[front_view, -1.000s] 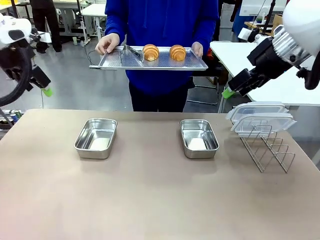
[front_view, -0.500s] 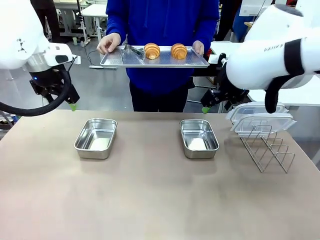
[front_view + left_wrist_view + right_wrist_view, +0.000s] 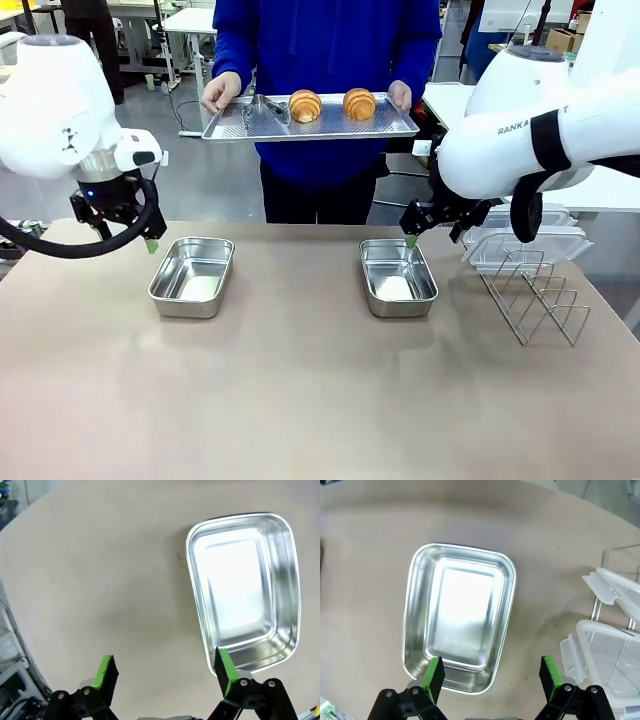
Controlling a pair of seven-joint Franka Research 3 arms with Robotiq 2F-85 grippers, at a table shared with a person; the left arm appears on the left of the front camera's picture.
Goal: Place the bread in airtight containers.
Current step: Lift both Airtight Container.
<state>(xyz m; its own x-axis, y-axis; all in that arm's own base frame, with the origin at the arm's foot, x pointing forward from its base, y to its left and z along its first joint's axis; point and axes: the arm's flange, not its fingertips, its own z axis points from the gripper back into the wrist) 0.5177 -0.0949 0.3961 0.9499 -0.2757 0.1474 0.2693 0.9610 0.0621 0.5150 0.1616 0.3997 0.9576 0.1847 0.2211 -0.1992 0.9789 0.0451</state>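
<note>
Jaws apart, left gripper (image 3: 164,666) and right gripper (image 3: 492,672) point down, seemingly above table (image 3: 300,400).

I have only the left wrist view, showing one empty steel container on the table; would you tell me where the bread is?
Observer: Both croissants sit on a perforated tray that the person holds beyond the table.
Operator: Thank you. Is there a second container?
Observer: Yes, an empty second container lies on the table; the open right gripper hovers above it.
Operator: And the lids?
Observer: Clear lids are stacked by the wire rack.
</note>
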